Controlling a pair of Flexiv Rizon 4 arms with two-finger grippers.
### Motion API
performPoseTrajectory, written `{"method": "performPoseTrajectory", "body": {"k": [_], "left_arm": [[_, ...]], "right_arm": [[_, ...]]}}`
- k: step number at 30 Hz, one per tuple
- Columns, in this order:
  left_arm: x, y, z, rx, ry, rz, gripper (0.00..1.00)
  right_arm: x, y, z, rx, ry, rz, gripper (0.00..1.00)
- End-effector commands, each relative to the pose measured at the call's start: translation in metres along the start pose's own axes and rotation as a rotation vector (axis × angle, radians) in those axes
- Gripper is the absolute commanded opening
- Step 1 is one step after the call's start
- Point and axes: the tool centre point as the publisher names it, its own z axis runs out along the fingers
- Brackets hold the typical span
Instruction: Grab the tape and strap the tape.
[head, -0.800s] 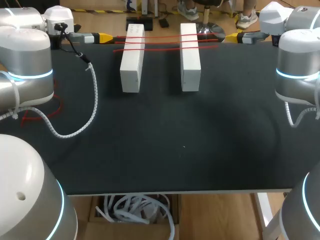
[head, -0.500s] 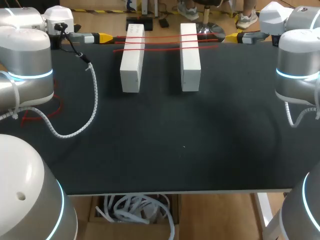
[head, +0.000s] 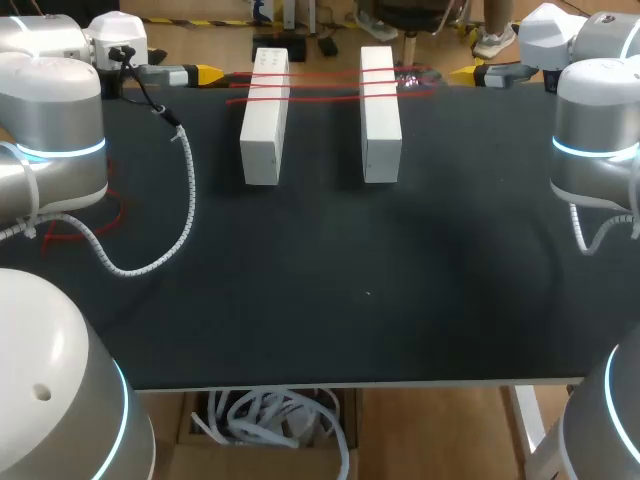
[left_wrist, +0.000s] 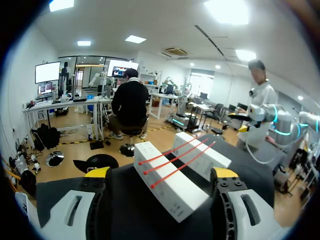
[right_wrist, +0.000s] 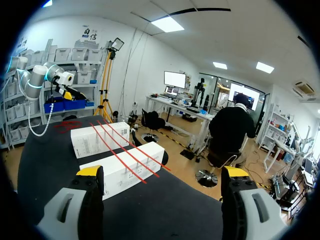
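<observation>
Three thin red tape strips (head: 320, 84) are lying across two long white boxes (head: 265, 120) at the top middle of the frame, on the black table (head: 320, 300). The left gripper (head: 212, 74) is hanging at the upper left and the right gripper (head: 463, 73) at the upper right, each near one end of the strips. Both are gaping wide and holding nothing. The tape is looking light, thin and bendy, so pinching a loose end beyond the boxes seems best.
</observation>
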Motion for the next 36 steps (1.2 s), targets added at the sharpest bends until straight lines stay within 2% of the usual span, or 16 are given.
{"method": "performPoseTrajectory", "body": {"k": [1,9,10,14,15,16,19,24,25,26,27,28,29,30,34,36], "left_arm": [[0.0,0.001,0.0,0.004,-0.001,0.001,1.0],[0.0,0.001,0.0,0.004,-0.001,0.001,1.0],[0.001,0.001,0.0,0.047,0.072,-0.006,1.0],[0.006,0.002,0.002,0.067,0.198,0.13,1.0],[0.007,0.003,0.002,0.078,0.214,0.121,1.0],[0.008,0.007,0.003,0.088,0.279,0.13,1.0],[0.009,0.017,0.006,0.095,0.343,0.151,1.0],[0.008,0.03,0.013,0.088,0.384,0.168,1.0],[0.007,0.032,0.013,0.088,0.382,0.166,0.88],[0.007,0.033,0.015,0.088,0.377,0.165,0.5],[0.007,0.034,0.016,0.087,0.374,0.163,0.49],[0.007,0.035,0.016,0.088,0.382,0.163,0.74],[0.008,0.036,0.017,0.09,0.384,0.168,0.48],[0.008,0.036,0.018,0.091,0.382,0.166,0.4],[0.011,0.037,0.021,0.106,0.401,0.168,0.44],[0.011,0.038,0.024,0.103,0.403,0.175,0.37]], "right_arm": [[0.0,0.0,0.0,-0.002,0.0,0.0,1.0],[0.0,0.0,0.0,-0.002,0.0,0.0,1.0],[0.0,0.0,0.0,-0.002,0.0,0.0,1.0],[0.0,0.0,0.0,-0.002,0.0,0.0,1.0],[0.0,0.0,0.0,-0.002,0.0,0.0,1.0],[0.0,0.0,0.0,-0.002,0.0,0.0,1.0],[0.0,0.0,0.0,-0.002,0.0,0.0,1.0],[0.0,0.0,0.0,-0.002,0.0,0.0,1.0],[0.0,0.0,0.0,-0.002,0.0,0.0,1.0],[0.0,0.0,0.0,-0.002,0.0,0.0,1.0],[0.0,0.0,0.0,-0.002,0.0,0.0,1.0],[0.0,0.0,0.0,-0.002,0.0,0.0,1.0],[0.0,0.0,0.0,-0.002,0.0,0.0,1.0],[0.0,0.0,0.0,-0.002,0.0,0.0,1.0],[0.0,0.0,0.0,-0.002,0.0,0.0,1.0],[0.0,0.0,0.0,-0.002,0.0,0.0,1.0]]}}
